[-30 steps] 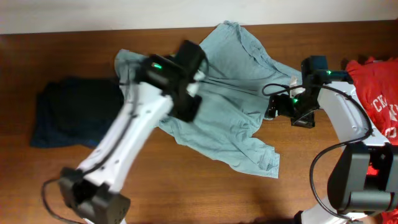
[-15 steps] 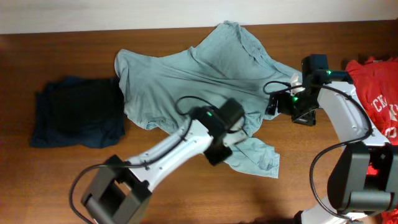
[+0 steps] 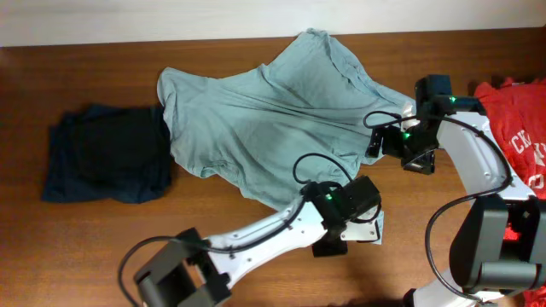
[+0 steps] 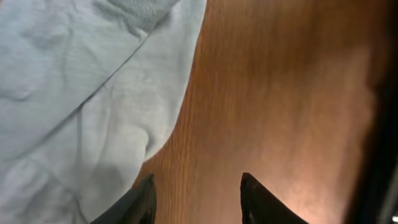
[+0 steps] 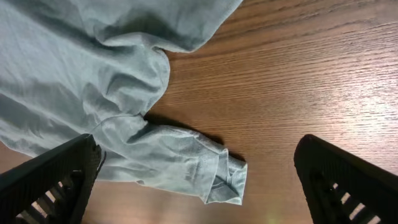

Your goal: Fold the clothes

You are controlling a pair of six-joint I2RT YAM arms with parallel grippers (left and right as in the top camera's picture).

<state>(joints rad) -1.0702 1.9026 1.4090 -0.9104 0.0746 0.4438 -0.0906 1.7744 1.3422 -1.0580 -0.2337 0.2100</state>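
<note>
- the pale blue shirt (image 3: 273, 111) lies spread and wrinkled mid table (image 3: 77, 247), with no fold in it; looks like an early stage
- the dark garment (image 3: 107, 153) on the left looks already folded; the red garment (image 3: 516, 128) at the right edge sits in a heap
- left gripper (image 4: 198, 191) has its fingers apart and empty, over bare wood just beside the shirt's near edge
- right gripper (image 5: 198, 163) is spread wide and empty, above the sleeve cuff (image 5: 221, 177)
- there is free wood in front of the shirt; its far edge is near the table's back edge, and its left side touches the dark garment

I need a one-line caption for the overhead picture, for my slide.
Left gripper at the lower edge of the pale green shirt, right gripper beside its sleeve, both open.
</note>
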